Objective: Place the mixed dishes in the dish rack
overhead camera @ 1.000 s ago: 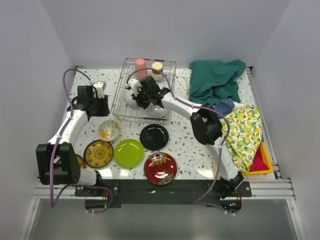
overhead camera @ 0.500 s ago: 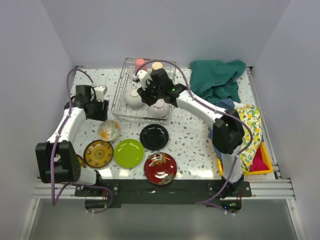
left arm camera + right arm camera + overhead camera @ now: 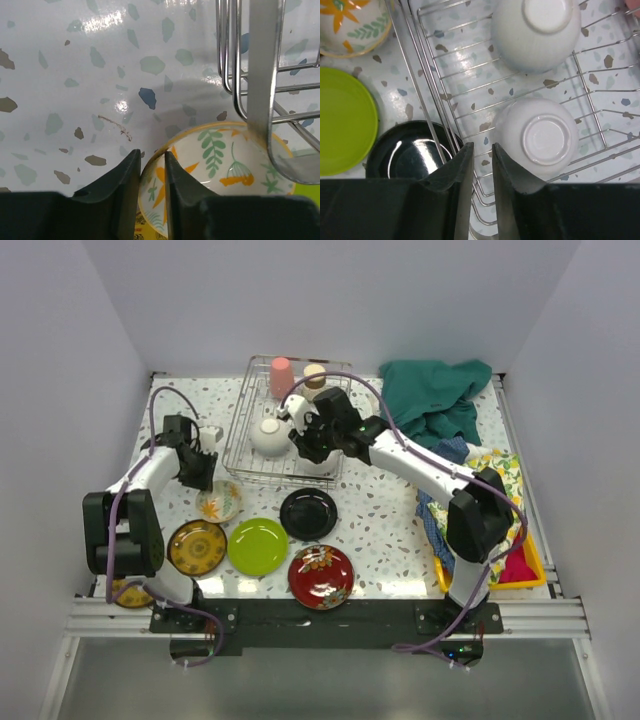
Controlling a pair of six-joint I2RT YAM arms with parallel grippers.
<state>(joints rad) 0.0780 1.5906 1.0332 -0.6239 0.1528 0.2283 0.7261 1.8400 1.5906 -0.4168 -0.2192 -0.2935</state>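
The wire dish rack [image 3: 245, 455] holds two upturned white bowls [image 3: 270, 437] [image 3: 318, 460], a salmon-pink cup [image 3: 281, 377] and a second cup [image 3: 315, 375]. My right gripper [image 3: 482, 150] hovers over the rack beside one white bowl [image 3: 540, 135], slightly open with nothing between its fingers. In front of the rack lie a floral bowl [image 3: 220, 502], a brown-gold plate [image 3: 197, 547], a lime-green plate [image 3: 257, 545], a black plate [image 3: 308, 513] and a red floral plate [image 3: 321, 575]. My left gripper [image 3: 152, 157] is closing on the floral bowl's [image 3: 220, 160] rim, one finger inside and one outside.
A green cloth [image 3: 430, 400] lies at the back right. Along the right edge a yellow-patterned cloth [image 3: 485, 500] drapes over a yellow tray [image 3: 522, 575], with a blue cloth [image 3: 450, 452] beside it. The rack's corner [image 3: 235, 60] stands close to the floral bowl.
My right gripper rose higher over the rack and shifted right. My left gripper came down to the floral bowl and began closing on its rim.
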